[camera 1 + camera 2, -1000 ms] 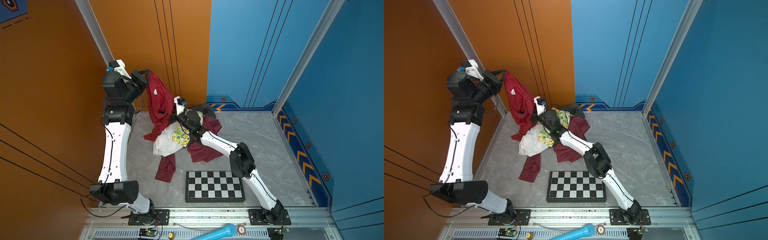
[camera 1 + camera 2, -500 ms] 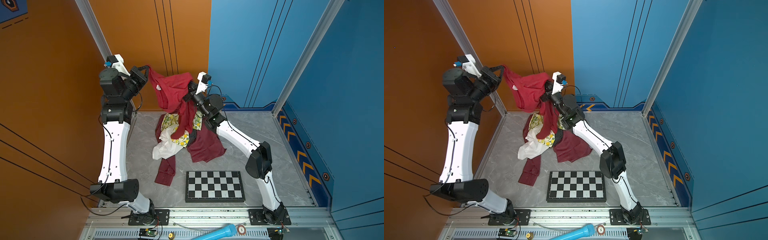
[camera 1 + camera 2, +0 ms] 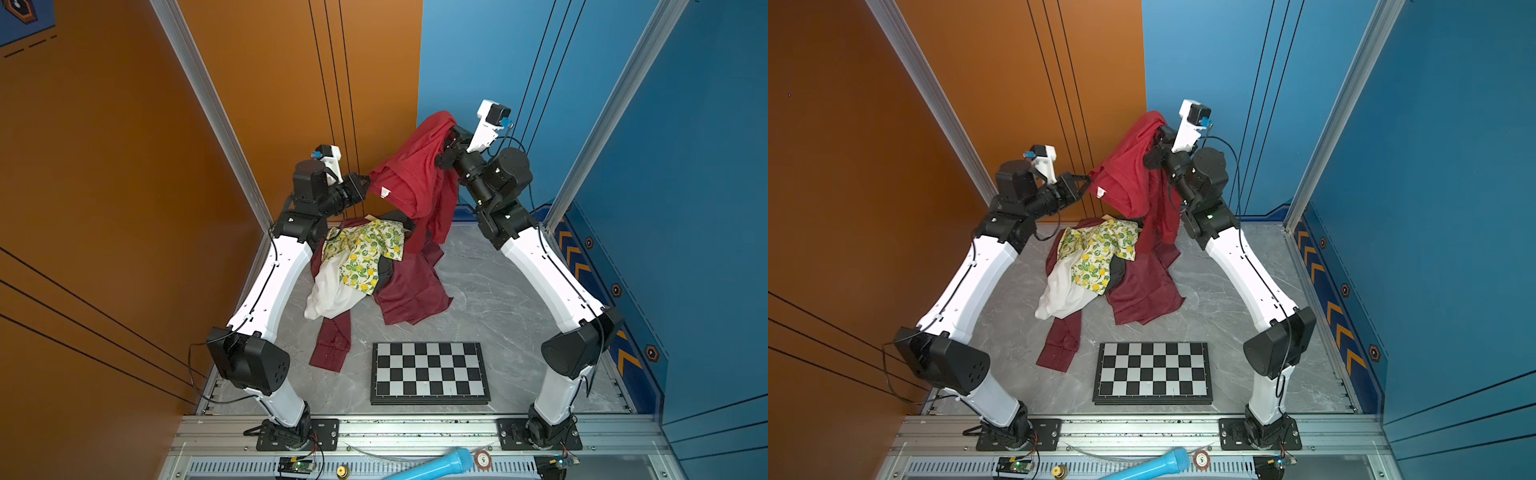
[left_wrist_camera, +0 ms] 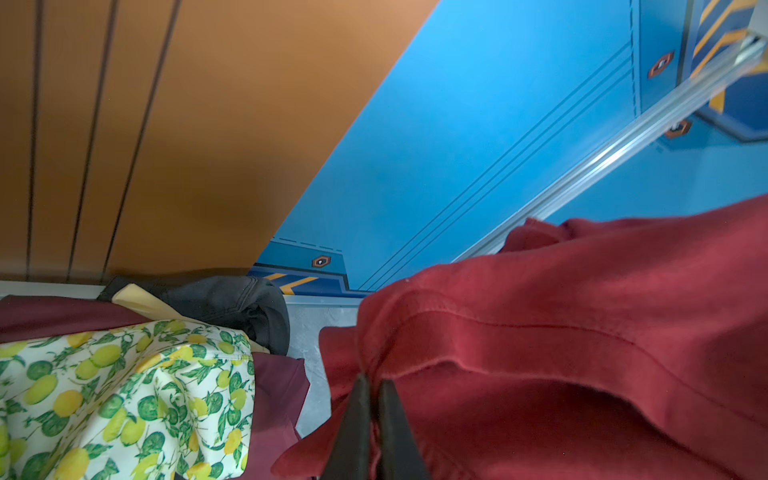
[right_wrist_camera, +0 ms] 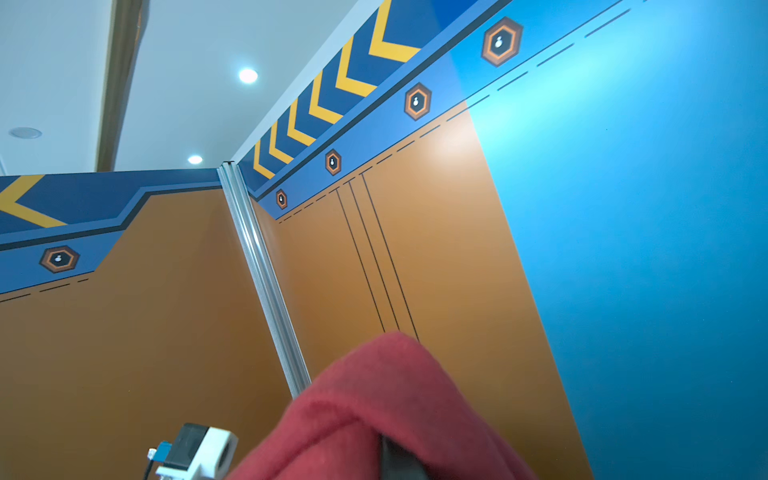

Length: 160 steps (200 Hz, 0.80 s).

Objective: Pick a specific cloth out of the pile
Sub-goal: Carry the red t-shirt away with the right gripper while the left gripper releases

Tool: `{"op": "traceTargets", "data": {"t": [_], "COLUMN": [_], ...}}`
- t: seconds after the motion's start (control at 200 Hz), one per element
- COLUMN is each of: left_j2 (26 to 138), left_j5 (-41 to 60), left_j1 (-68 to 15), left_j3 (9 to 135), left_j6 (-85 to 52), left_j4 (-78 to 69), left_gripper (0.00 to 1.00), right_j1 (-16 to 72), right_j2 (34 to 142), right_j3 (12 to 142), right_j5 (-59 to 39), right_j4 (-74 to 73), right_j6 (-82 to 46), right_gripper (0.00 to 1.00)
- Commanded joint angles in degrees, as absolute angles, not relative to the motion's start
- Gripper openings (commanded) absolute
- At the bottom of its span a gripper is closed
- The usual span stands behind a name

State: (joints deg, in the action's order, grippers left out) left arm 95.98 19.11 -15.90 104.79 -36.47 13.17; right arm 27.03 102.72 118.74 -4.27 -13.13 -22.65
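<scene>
The bright red cloth (image 3: 415, 174) (image 3: 1125, 183) hangs in the air between both arms above the back of the pile (image 3: 365, 257) (image 3: 1096, 257). Its white tag (image 3: 384, 192) faces the left arm, and its lower end dangles down to the pile. My left gripper (image 3: 365, 183) (image 3: 1087, 181) (image 4: 375, 382) pinches a hem of the cloth (image 4: 540, 332), its fingers nearly touching. My right gripper (image 3: 446, 139) (image 3: 1158, 139) is raised higher and shut on the cloth's top, with the fabric (image 5: 374, 395) draped over its fingers (image 5: 397, 459).
The pile holds lemon-print fabric (image 4: 124, 395), a white cloth (image 3: 332, 291), a maroon shirt (image 3: 411, 291) and a dark grey piece (image 4: 232, 303). A chessboard (image 3: 430, 372) lies near the front. A blue cylinder (image 3: 432, 465) lies on the front rail. Walls stand close at the back and sides.
My right gripper rose from the pile with one end of the red cloth, going up and to the right. My left gripper came lower and inward, so the cloth now spans both.
</scene>
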Motion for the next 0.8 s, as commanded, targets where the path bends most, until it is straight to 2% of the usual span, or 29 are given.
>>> {"op": "traceTargets", "data": {"t": [0.0, 0.135, 0.21, 0.265, 0.566, 0.591, 0.641, 0.796], "left_j2": [97.39, 100.52, 101.82, 102.59, 104.23, 104.23, 104.07, 102.3], "left_j5": [15.89, 15.43, 16.12, 17.0, 18.1, 18.23, 18.37, 18.2], "left_j1": [-20.67, -26.3, -29.27, -31.09, -38.77, -39.36, -40.45, -42.05], "left_j3": [103.41, 102.7, 102.07, 101.63, 98.35, 98.12, 97.52, 94.58], "left_j6": [-30.62, -28.28, -25.96, -23.96, -17.5, -16.9, -15.52, -13.21], "left_j4": [12.48, 12.46, 12.48, 12.56, 12.66, 12.65, 12.66, 12.66], "left_gripper": [0.18, 0.39, 0.55, 0.64, 0.85, 0.93, 0.99, 0.98], "right_j1": [24.54, 19.87, 17.14, 14.58, -0.04, -1.26, -3.72, -8.23], "right_j2": [97.14, 91.37, 87.99, 85.67, 74.8, 74.22, 73.51, 73.73], "right_j3": [116.64, 111.56, 108.16, 106.22, 94.42, 93.52, 92.31, 90.37], "right_j5": [-3.05, -3.51, -3.55, -4.09, -4.99, -4.86, -5.09, -6.04], "right_j4": [-4.48, 1.43, 3.88, 6.0, 12.09, 12.18, 12.5, 14.12], "right_j6": [-21.46, -20.71, -20.3, -20.43, -19.22, -19.25, -19.24, -18.88], "right_gripper": [0.0, 0.0, 0.0, 0.0, 0.0, 0.0, 0.0, 0.0]}}
